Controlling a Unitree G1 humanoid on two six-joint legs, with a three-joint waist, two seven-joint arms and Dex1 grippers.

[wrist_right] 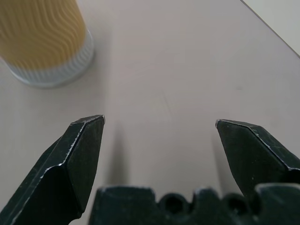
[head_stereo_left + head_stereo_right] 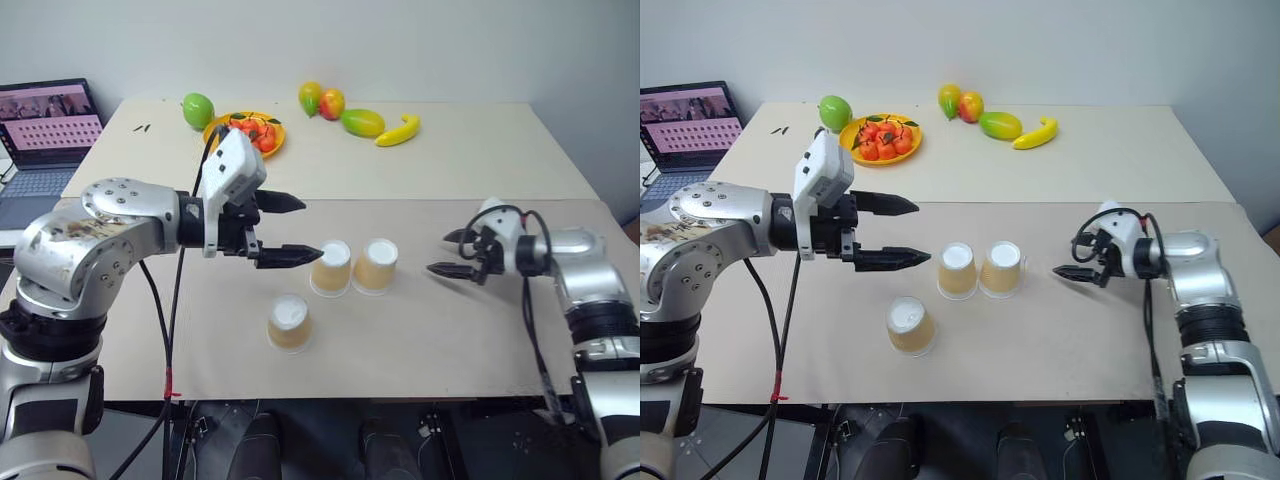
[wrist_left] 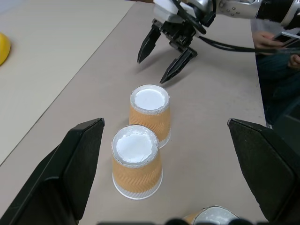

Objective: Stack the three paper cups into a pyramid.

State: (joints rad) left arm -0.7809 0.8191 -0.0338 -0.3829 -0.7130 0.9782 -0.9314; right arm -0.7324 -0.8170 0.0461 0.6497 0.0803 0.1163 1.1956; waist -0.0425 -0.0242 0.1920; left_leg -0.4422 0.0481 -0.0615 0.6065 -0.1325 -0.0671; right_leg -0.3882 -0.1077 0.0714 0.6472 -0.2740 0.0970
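Tabletop (image 2: 430,330), three paper cups (image 2: 331,268) upside down, two touching, one (image 2: 288,322) apart

Three paper cups (image 2: 331,268) – two side by side, one apart; one banana (image 2: 398,131); one laptop (image 2: 45,140).

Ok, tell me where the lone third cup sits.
In the left eye view, the third cup stands upside down near the table's front edge, apart from the touching pair, below the left gripper.
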